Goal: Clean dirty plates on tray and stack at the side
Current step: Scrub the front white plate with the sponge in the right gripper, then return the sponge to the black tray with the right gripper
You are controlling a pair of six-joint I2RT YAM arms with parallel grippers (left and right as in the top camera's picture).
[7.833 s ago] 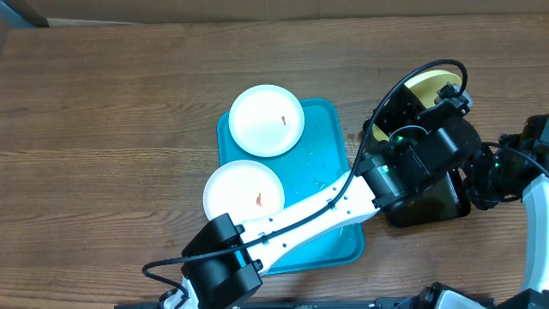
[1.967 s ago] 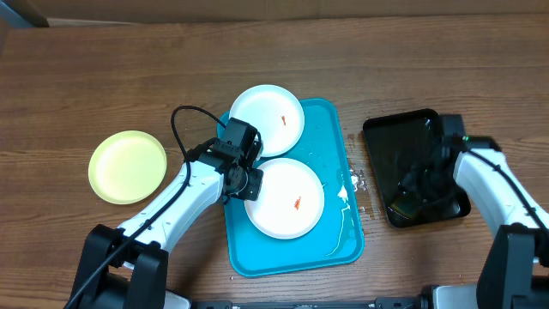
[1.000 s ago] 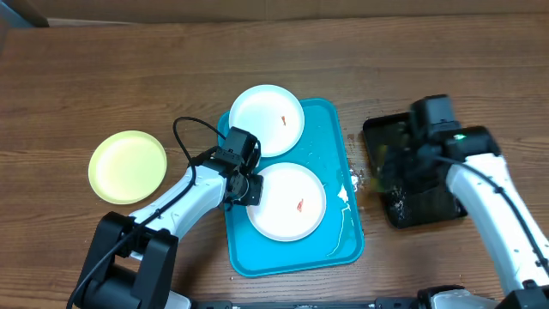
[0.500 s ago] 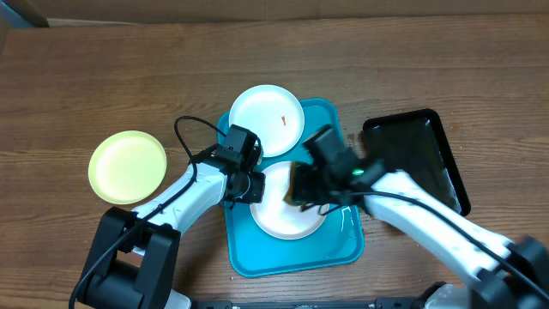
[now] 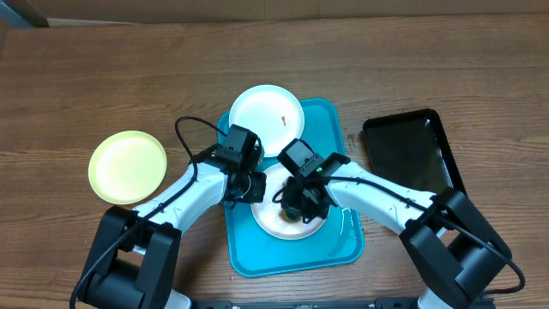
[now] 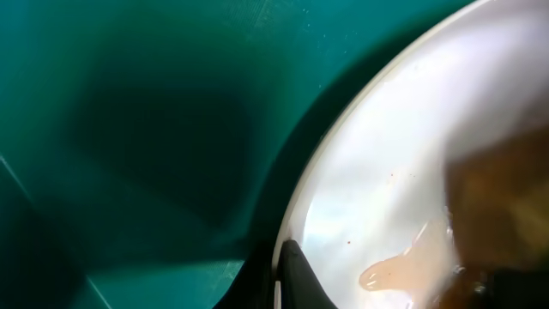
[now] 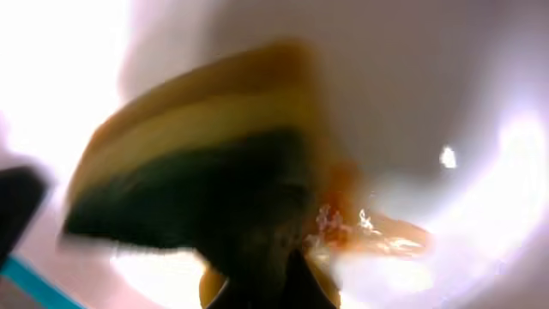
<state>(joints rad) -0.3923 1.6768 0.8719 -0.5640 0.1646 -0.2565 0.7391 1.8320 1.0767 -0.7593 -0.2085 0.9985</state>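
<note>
Three plates show in the overhead view. The yellow-green plate (image 5: pixel 129 166) lies alone on the table at the left, well apart from the blue tray (image 5: pixel 330 142). The upper white plate (image 5: pixel 266 120) sits over the tray's far left corner and carries a small red mark. The lower white plate (image 5: pixel 273 223) lies inside the tray, and both arms meet over it. The left gripper (image 5: pixel 250 187) is at its left rim, and the right gripper (image 5: pixel 300 204) is down on its middle. The black tray (image 5: pixel 412 154) stands to the right.

From the left wrist I see what the overhead view hides. The jaws are together and one dark fingertip (image 6: pixel 296 275) lies at the plate's rim, so I judge that it pinches the rim to steady the plate. A watery orange smear (image 6: pixel 395 273) is on the white surface.

The right wrist view is blurred, but it shows the sponge (image 7: pixel 197 163), yellow on one side and dark green on the other. The closed jaws clamp it, and it presses on the plate just beside the smear.

I judge that the scrubbing of this plate is in hand. The next move calls for wiping the sponge across the smear while the left hold stays firm. After that, the sponge should go back to the black tray.
</note>
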